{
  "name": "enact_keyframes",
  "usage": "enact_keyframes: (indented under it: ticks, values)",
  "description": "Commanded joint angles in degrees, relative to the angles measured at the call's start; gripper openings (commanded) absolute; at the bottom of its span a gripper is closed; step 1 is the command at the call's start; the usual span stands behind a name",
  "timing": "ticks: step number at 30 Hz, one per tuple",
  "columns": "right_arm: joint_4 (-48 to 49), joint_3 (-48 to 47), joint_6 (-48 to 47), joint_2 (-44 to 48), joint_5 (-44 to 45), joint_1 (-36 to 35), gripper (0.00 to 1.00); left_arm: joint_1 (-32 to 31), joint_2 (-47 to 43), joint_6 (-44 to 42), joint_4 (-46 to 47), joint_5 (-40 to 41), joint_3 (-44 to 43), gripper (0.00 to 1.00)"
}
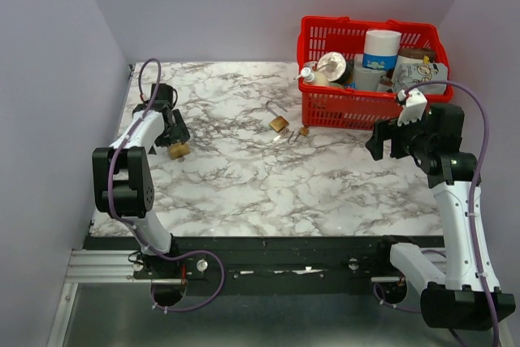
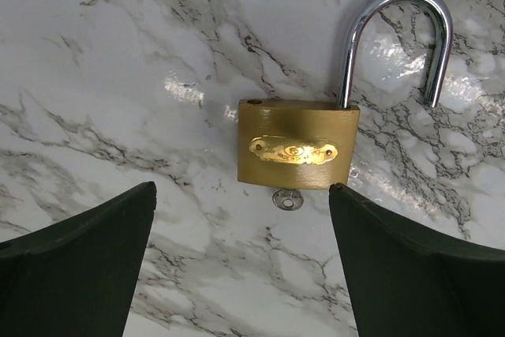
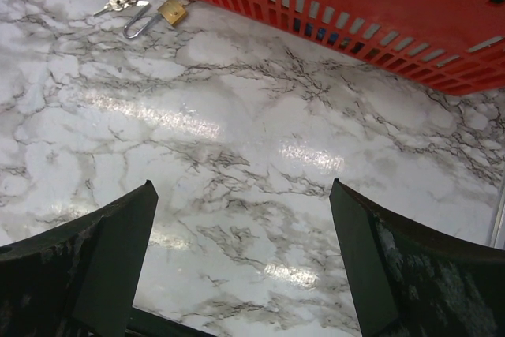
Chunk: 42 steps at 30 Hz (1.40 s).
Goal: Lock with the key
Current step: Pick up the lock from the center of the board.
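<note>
The brass padlock [image 2: 298, 144] to be locked lies flat on the counter [image 1: 260, 184], well apart from the red basket [image 1: 357, 108], far off its left end and a little nearer the arms. Its shackle [image 2: 349, 61] is raised and swung aside, so the free leg hangs clear of its hole. What looks like a key head [image 2: 288, 199] peeps out under the body. The left end effector [image 2: 241, 191] hovers over it, released, fingers spread to either side and grasping nothing. The right end effector [image 3: 241, 195] is likewise released and empty, over bare counter in front of the basket's right end. A second padlock [image 1: 279, 123], a bunch of keys [image 1: 292, 137] and a small padlock [image 1: 305, 131] lie just in front of the basket's left corner. The likely trouble is the glossy marble: a lopsided pinch could skate the lock away or spin it. Pressing the shackle before it lines up with its hole would jam it against the body. The key stub shows so little that a finger could knock it out instead of turning it. The name plate [image 2: 293, 150] bears raised lettering too small to read, and the blue label on the white tub [image 1: 380, 48] in the basket is also illegible
</note>
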<state>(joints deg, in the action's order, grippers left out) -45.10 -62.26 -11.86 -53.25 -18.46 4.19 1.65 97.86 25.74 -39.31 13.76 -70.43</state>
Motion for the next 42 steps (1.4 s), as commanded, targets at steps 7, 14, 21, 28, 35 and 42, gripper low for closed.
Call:
enact_keyframes:
  ticks: [7,14,21,28,35,42]
  values:
    - [1.0,0.2,1.8,0.3,-1.2,-0.2,1.00,-1.5,7.0,4.8,1.8,0.9,-2.5,0.99]
    - [0.4,-0.9,2.1,-1.3,-3.7,-0.2,1.00,-3.1,9.5,4.3,2.7,0.3,-2.2,0.98]
    - [-0.2,-1.9,1.9,-1.8,-4.5,-0.1,1.00,-3.1,11.1,5.1,2.8,-1.0,-2.5,0.98]
    - [-0.4,-2.2,2.1,-1.8,-3.8,-0.8,1.00,-3.1,11.3,4.1,4.6,-3.6,-0.5,0.77]
    - [-2.8,-3.8,-0.8,-1.7,-15.3,-1.4,1.00,-3.4,5.3,-0.1,5.6,-4.8,-0.1,0.56]
    - [-4.9,-5.2,-2.8,-2.3,-26.5,-2.4,1.00,-6.4,-7.3,-8.1,8.4,-8.7,4.4,0.29]
